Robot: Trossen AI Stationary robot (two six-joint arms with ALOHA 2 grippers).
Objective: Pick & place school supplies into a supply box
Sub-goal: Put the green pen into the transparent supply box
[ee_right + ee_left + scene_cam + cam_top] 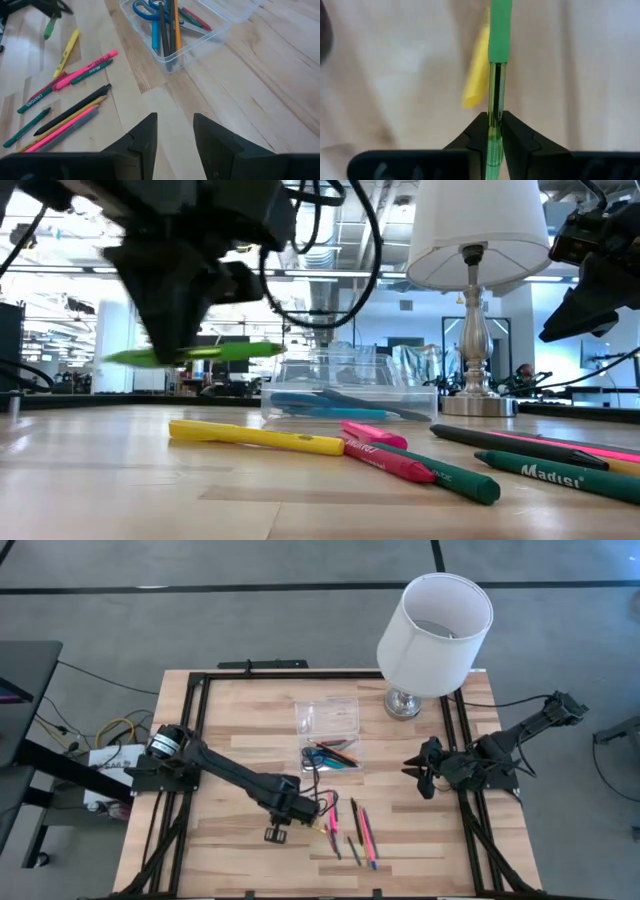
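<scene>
One green pen (496, 100) sits pinched in the left gripper (494, 132), lifted clear of the table; next comes a carry to the supply box (330, 740) ahead, while the right gripper (175, 131) waits open.

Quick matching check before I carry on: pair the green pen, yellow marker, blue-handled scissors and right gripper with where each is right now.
Things:
1. green pen
2. yellow marker
3. blue-handled scissors
4. right gripper

Places or states:
A. lying in the clear supply box
B. open, holding nothing, over bare table
C. clamped in the left gripper, off the table
D. lying on the table

Pairs: 1-C, 2-D, 3-A, 4-B
</scene>
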